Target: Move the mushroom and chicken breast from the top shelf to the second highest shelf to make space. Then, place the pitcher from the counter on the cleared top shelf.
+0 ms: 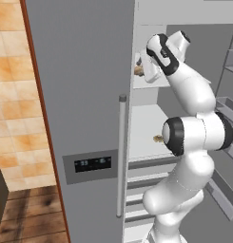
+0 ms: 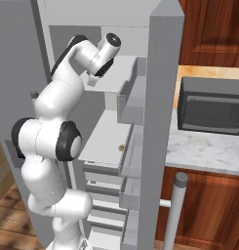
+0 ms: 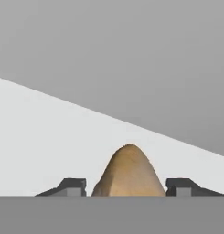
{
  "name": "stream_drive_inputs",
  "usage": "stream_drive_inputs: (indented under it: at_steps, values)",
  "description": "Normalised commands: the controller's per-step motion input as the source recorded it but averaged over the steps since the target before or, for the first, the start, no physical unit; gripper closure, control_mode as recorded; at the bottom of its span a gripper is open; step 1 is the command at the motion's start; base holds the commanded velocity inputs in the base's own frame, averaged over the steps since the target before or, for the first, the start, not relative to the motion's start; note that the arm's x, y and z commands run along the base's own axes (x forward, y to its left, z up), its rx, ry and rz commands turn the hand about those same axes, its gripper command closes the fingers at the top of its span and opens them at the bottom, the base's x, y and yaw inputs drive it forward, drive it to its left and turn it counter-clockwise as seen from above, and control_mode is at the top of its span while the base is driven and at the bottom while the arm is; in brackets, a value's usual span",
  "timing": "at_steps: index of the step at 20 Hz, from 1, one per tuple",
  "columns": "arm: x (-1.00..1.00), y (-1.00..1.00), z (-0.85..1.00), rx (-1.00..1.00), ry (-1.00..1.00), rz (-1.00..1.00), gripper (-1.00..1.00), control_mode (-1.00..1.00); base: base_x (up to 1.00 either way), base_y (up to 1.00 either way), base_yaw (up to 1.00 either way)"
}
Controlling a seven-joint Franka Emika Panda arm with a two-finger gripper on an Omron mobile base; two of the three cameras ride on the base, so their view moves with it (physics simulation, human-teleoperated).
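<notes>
The chicken breast [image 3: 128,171], a smooth tan lump, rests on the white top shelf [image 3: 40,146] of the open fridge. My gripper [image 3: 128,185] is open around it, one dark fingertip [image 3: 74,185] close on each side. From the left base view, the chicken breast [image 1: 138,70] peeks out beside my gripper [image 1: 140,66] at the left end of the top shelf [image 1: 156,83]. The tiny brown mushroom [image 1: 158,138] [image 2: 120,146] lies near the front of the second highest shelf [image 1: 144,118] [image 2: 104,136]. The pitcher is out of view.
The fridge's shut left door [image 1: 80,95] with its long bar handle [image 1: 121,152] stands close to my hand. The open right door [image 2: 162,122] carries grey bins [image 2: 133,97]. A dark microwave [image 2: 211,105] sits on the marble counter [image 2: 209,149]. Drawers [image 1: 141,178] lie below the shelves.
</notes>
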Motion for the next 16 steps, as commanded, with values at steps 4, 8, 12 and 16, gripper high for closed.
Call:
stream_drive_inputs:
  at_steps: [4,8,12,16]
  values:
    - [-0.98,0.00,-0.25,-0.02,-0.04,-0.04,1.00,-1.00,0.00,0.00,0.00]
    - [-1.00,-0.06,0.07,0.00,-0.01,-0.02,1.00,-1.00,0.00,0.00,0.00]
    - [-1.00,-0.25,0.26,0.00,0.00,-0.03,1.00,-1.00,0.00,0.00,0.00]
    - [-1.00,-0.41,0.02,0.00,0.01,-0.04,1.00,-1.00,0.00,0.00,0.00]
